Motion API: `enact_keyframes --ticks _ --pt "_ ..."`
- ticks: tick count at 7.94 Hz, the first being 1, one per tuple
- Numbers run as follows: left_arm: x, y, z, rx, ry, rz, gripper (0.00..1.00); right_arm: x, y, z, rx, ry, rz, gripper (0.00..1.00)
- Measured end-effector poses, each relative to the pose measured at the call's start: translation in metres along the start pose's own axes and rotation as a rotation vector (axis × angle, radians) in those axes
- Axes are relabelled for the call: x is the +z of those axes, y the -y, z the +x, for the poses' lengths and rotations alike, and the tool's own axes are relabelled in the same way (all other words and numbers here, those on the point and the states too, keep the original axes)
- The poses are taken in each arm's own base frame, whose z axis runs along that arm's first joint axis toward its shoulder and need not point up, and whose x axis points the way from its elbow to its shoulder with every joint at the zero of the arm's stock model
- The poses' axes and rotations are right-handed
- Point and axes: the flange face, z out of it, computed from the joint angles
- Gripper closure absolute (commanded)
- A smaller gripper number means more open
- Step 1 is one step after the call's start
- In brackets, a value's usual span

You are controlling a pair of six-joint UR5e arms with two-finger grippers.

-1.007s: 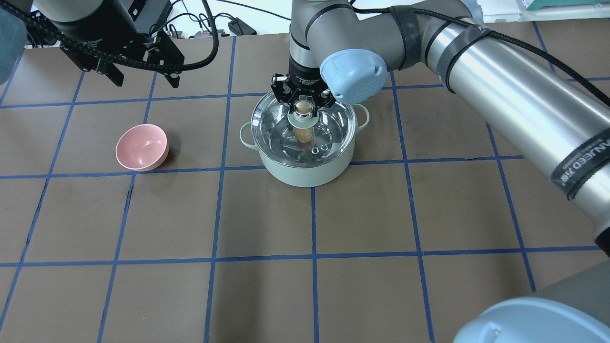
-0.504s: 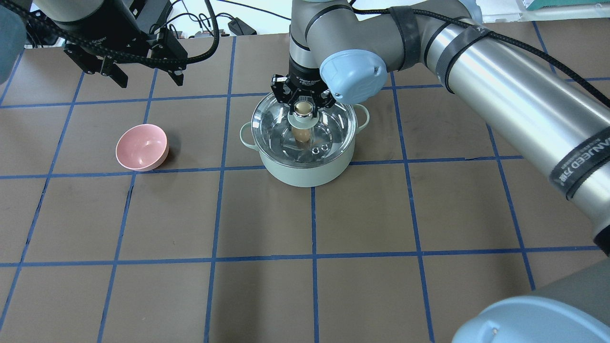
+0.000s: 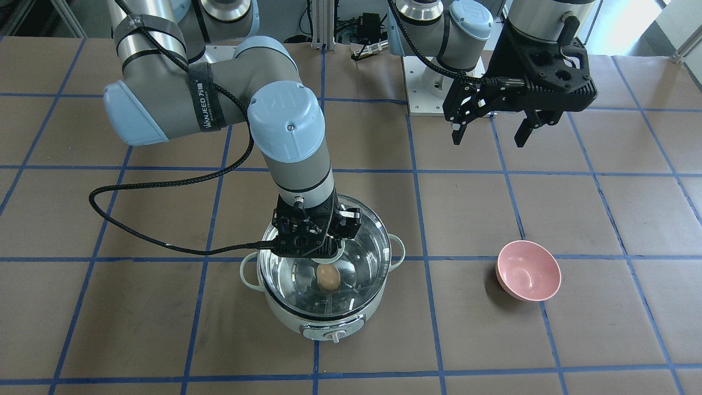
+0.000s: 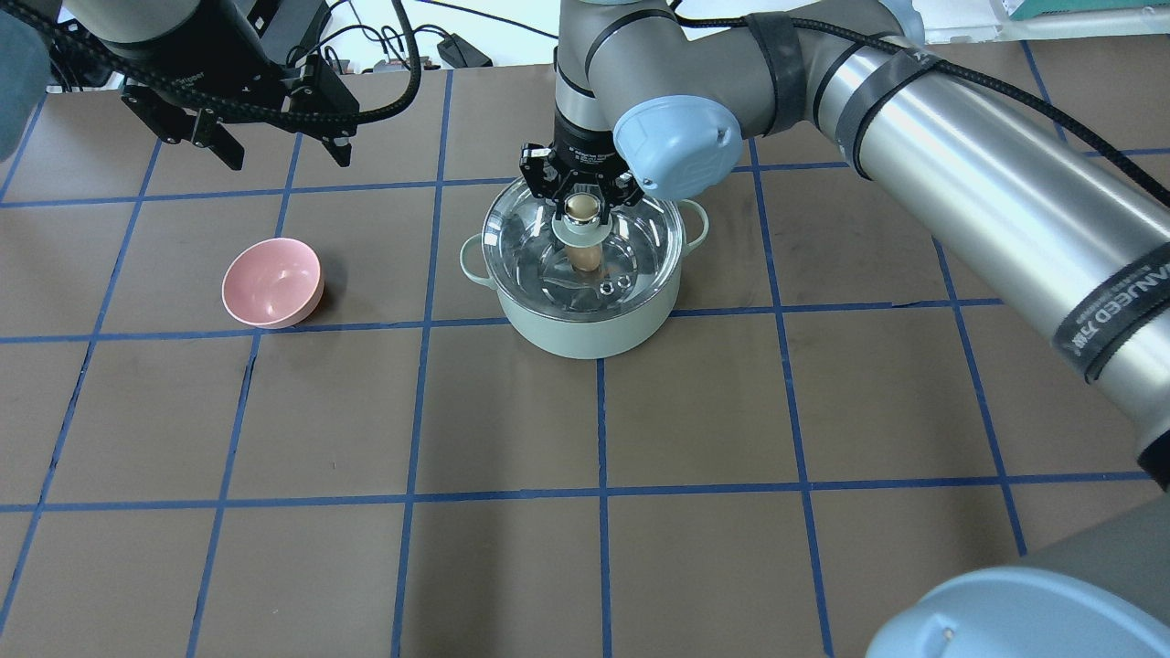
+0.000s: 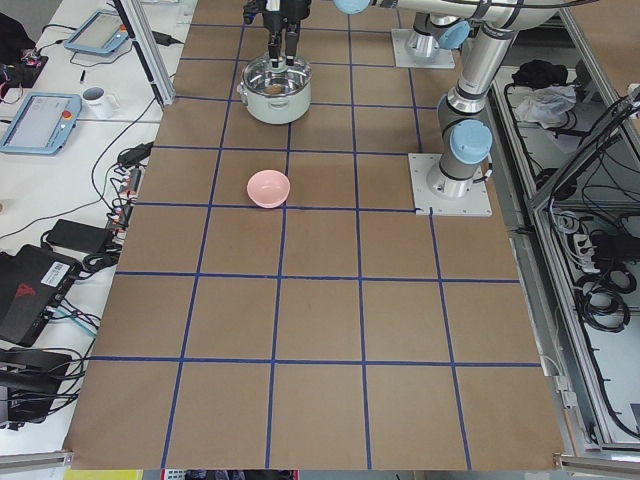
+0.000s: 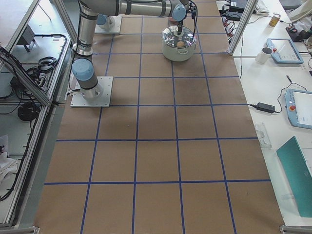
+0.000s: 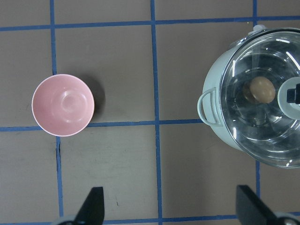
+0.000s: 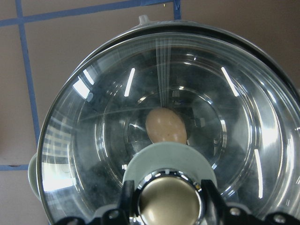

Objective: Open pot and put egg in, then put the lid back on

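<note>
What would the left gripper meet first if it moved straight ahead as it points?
Most likely bare table, between the bowl and the pot; the left gripper points straight down there.

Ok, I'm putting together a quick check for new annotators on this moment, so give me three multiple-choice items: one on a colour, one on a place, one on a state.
1. What colour is the bowl?
A. Pink
B. Blue
C. Yellow

2. Where is the egg?
A. In the bowl
B. In the pot
C. On the table beside the pot

3. How is the lid?
A. Flat on the table
B. On the pot, with the right gripper at its knob
C. Leaning against the bowl

Answers:
1 A: every view that shows it shows it pink.
2 B: the egg shows through the glass, on the steel bottom.
3 B: the right wrist view shows the lid covering the pot and a finger on each side of the knob.
</note>
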Motion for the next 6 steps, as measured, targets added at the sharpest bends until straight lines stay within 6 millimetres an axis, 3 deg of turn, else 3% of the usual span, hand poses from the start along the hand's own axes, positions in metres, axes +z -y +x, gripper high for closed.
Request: enact_keyframes --ticks 1,2,3,5,6 --pt "0.0000 -0.0001 0.0000 0.000 0.000 0.000 0.00 -0.0001 0.0009 -0.0001 -0.002 0.004 0.009 0.92" --pt "-0.0001 -0.0001 0.0001 0.000 0.000 0.000 0.00 0.0000 0.0015 -0.0001 -0.008 0.007 0.016 0.69" --pt "-0.0001 -0.0002 0.0004 0.001 0.000 0.000 0.00 -0.0002 0.0018 0.0001 -0.020 0.007 0.021 0.58" --pt "-0.0001 -0.0002 0.0005 0.001 0.000 0.000 0.00 -0.0001 0.0019 0.0008 -0.038 0.002 0.026 0.25" --pt "-0.0001 -0.0002 0.0005 0.001 0.000 0.000 0.00 0.0002 0.0014 0.0011 -0.041 0.002 0.025 0.00"
